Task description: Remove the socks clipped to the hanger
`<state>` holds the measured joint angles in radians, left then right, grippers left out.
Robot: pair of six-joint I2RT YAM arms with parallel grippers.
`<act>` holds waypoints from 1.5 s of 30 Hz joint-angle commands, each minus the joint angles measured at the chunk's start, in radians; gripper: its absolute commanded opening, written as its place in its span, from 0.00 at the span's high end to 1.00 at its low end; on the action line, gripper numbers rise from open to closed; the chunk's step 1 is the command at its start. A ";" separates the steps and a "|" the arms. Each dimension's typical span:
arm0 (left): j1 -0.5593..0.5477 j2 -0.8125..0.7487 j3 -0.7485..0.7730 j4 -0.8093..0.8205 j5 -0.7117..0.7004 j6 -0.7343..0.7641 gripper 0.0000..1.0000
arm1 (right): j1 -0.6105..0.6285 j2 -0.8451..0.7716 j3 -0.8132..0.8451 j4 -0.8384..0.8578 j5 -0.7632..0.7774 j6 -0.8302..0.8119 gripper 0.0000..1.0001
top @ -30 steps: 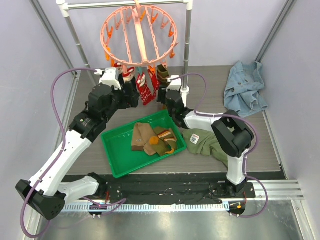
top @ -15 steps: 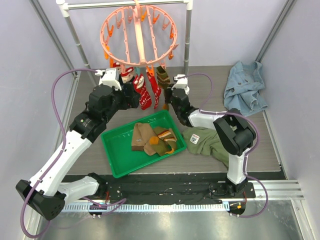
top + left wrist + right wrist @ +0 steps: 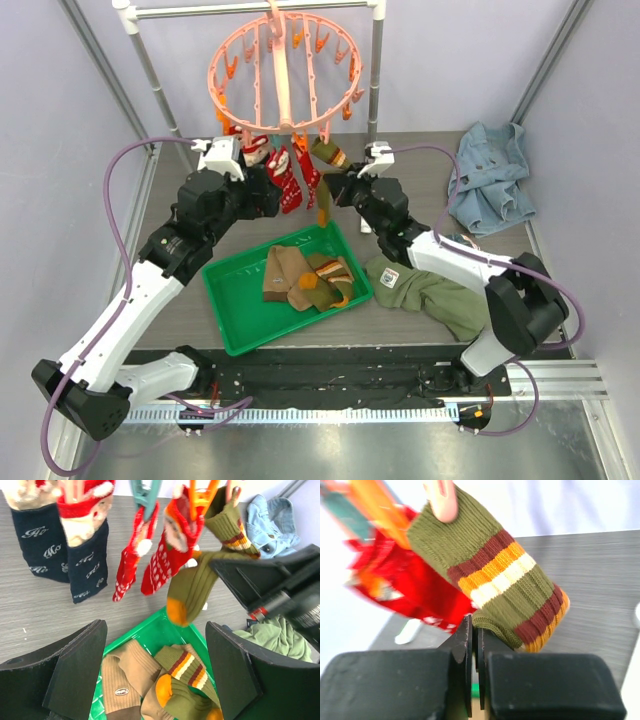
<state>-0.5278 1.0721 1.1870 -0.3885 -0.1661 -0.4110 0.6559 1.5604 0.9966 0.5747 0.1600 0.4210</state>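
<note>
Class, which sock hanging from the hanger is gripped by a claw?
The olive striped sock, pinched by the right claw; the red socks and navy socks hang free.

High rear camera looks down; both close wrist cameras share the olive sock.

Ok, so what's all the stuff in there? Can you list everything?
rack: 1, white and silver, at the back
hanger: 1, pink, hung on rack
navy socks: 2, clipped to hanger
red socks: 2, clipped to hanger
olive sock: 1, striped, clipped to hanger
tray: 1, green, mid-table
tray socks: a few, brown and olive, in tray
shirt: 1, olive, right of tray
denim: 1, blue, far right
table: 1, grey-brown
left gripper: open, facing the socks
right gripper: shut on olive sock
</note>
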 commanded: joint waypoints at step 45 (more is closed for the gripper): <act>0.017 0.286 0.326 0.142 0.146 -0.057 0.17 | 0.169 -0.269 -0.207 0.109 -0.249 0.137 0.99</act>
<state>-0.5243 1.3918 1.5070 -0.3325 -0.0086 -0.4652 0.8211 1.3369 0.7948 0.6201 -0.0742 0.5552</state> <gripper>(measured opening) 0.828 0.044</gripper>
